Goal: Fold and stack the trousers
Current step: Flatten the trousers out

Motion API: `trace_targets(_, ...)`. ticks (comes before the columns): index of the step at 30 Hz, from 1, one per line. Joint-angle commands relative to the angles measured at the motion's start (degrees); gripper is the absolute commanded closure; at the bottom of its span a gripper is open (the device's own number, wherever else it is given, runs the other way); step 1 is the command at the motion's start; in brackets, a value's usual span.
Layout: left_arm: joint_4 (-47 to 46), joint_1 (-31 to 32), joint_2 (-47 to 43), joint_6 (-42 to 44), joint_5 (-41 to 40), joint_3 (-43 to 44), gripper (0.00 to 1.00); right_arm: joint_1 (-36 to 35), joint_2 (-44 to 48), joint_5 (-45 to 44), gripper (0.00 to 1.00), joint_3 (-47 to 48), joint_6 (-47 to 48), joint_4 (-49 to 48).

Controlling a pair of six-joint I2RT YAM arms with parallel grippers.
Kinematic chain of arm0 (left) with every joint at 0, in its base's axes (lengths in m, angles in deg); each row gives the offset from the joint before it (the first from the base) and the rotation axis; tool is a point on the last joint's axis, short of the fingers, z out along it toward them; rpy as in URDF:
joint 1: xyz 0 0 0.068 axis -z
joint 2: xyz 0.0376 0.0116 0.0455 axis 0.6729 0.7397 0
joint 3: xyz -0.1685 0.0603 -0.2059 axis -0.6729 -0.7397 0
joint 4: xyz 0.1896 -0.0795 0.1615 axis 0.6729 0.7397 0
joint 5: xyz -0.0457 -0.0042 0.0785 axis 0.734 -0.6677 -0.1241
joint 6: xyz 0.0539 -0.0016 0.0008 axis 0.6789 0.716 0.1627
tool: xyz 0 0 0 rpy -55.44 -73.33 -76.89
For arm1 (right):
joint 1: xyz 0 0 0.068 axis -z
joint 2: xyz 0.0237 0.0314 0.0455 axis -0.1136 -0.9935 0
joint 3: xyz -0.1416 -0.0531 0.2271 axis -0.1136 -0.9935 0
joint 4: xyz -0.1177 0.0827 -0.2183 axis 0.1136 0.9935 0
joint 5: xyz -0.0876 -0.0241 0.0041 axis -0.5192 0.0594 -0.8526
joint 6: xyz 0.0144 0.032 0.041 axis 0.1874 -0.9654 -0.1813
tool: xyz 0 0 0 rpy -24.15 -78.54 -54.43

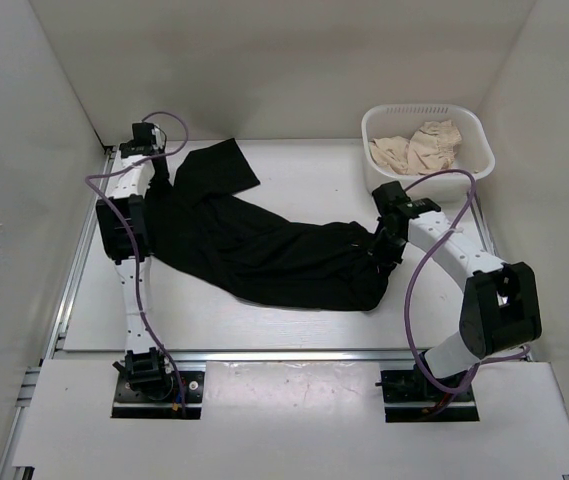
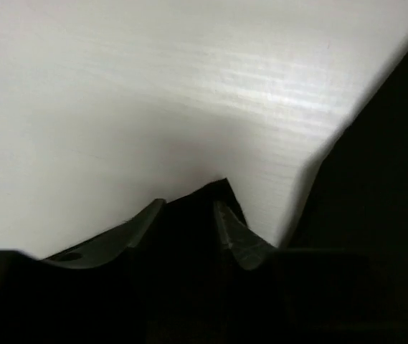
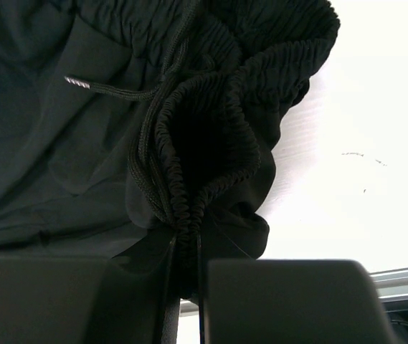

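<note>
Presently: right gripper [image 3: 184, 247] pinching trousers [image 1: 264, 255] at waistband; left gripper [image 2: 188, 206] standing half-open around hem corner, hold untellable. Shallow bite risking slippage when lifting.

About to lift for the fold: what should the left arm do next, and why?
Probably close the left gripper fully on the leg end of the trousers before lifting. In its wrist view black fabric sits between the fingers, but a firm pinch isn't evident. The right gripper is already shut on the elastic waistband.
</note>
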Motion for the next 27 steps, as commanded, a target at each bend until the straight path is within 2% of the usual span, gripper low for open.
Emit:
trace_targets(1,-0.01,-0.2,-0.24,-0.03,2.9,-2.98,0.52,1.18,-0.1,-0.32,1.0,2.56,1.07,0.87)
trace_targets(2,-0.01,-0.2,-0.94,-0.03,4.04,-3.68,0.31,1.7,-0.1,0.29,1.0,2.56,1.07,0.87)
trace_targets(3,-0.01,-0.2,-1.9,-0.03,5.18,-4.21,0.24,1.71,-0.1,0.29,1.0,2.56,1.07,0.87)
trace_targets(4,-0.01,-0.2,-2.52,-0.03,6.07,-4.74,0.21,1.71,-0.1,0.29,1.0,2.56,1.07,0.87)
trace_targets(9,-0.01,-1.34,-3.85,-0.03,7.39,-2.64,0.16,1.71,-0.1,0.82,1.0,1.95,1.6,0.87)
trace_targets(14,-0.53,-1.34,-5.87,-0.03,7.39,-1.49,0.16,1.71,0.43,0.82,1.0,0.81,1.07,0.87)
trace_targets(17,-0.53,-1.34,-7.1,-0.03,4.77,-0.36,0.15,1.71,0.96,0.82,1.0,0.81,1.07,0.87)
trace_targets(27,-0.53,-0.2,-9.03,-0.03,6.6,0.18,0.13,1.71,-0.09,1.44,1.0,0.81,1.07,0.35)
